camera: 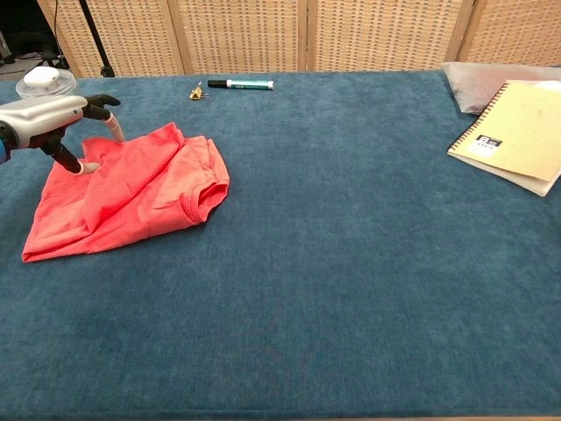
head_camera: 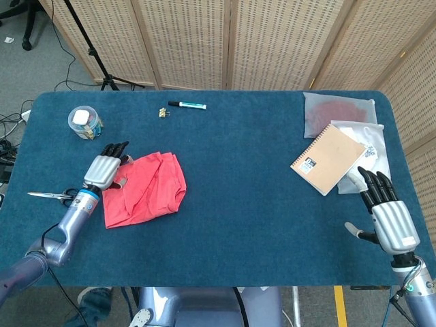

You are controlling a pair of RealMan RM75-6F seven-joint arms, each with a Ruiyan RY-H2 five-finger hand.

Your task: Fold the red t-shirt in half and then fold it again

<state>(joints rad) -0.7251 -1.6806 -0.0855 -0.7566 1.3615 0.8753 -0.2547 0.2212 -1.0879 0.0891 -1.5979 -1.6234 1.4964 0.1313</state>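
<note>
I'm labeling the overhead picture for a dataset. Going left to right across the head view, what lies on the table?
scissors → jar → left hand → red t-shirt → binder clip → marker → notebook → right hand

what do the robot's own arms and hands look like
Each robot hand, left and right, has a ribbed silver-grey metallic back and black fingers with pale tips. The left wrist carries a blue ring. Both forearms are smooth bluish-grey, and a thin black cable runs by each arm.
</note>
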